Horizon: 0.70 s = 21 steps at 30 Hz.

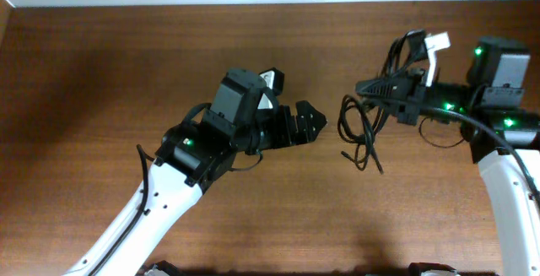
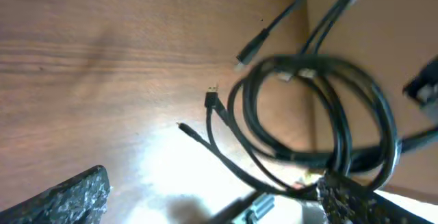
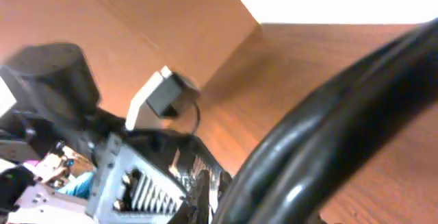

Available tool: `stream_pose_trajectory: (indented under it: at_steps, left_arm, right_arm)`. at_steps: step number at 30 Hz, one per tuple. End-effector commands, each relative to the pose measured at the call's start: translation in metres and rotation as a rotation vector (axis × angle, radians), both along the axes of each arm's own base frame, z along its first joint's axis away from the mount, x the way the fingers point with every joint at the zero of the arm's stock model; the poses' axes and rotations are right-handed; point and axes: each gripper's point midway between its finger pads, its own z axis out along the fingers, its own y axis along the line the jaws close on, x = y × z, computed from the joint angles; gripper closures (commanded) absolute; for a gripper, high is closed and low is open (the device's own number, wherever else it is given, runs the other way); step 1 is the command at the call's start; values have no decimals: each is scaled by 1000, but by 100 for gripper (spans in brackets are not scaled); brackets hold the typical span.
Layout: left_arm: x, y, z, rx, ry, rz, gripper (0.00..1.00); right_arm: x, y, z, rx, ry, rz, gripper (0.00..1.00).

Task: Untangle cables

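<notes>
The left arm [image 1: 160, 200] and right arm [image 1: 506, 192] each have a smooth white link leading to boxy black joint housings. Small green lights [image 1: 445, 107] glow on the housings. A black wire [image 1: 145, 179] runs along the left arm's white link. Each wrist carries a white camera block [image 1: 268, 80]. The fingers [image 1: 310, 117] are black and rough-faced.

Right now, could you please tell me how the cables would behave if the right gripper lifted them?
Probably floppy: the cables hang in loose loops at the right gripper. Likely light, being so thin. The loops overlap in the left wrist view, so they may snag and lift together.
</notes>
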Motion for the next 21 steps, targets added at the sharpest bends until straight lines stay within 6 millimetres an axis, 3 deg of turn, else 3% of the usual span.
stream_pose_trajectory:
  at_steps: [1, 3, 8, 14, 17, 20, 21]
  left_arm:
    - [-22, -15, 12, -87, 41, -125, 1]
    - [-31, -26, 15, -97, 32, -161, 1]
    - [-20, -35, 32, -206, 95, -53, 1]
    - [-8, -37, 14, -247, 306, 121, 12]
    - [-11, -61, 29, -302, 250, 52, 14]
    - [-18, -65, 32, -316, 260, 14, 22]
    - [-17, -65, 32, -317, 258, 15, 19]
  right_arm:
    - [-6, 0, 27, 95, 34, 43, 96]
    - [-1, -1, 40, 129, 55, 30, 96]
    - [3, -1, 51, 178, 132, 15, 96]
    - [3, 1, 91, 252, 112, 25, 96]
    - [-6, 23, 93, 247, 104, 89, 96]
    - [-7, 25, 93, 241, 84, 97, 96]
    - [-8, 25, 93, 241, 85, 99, 96]
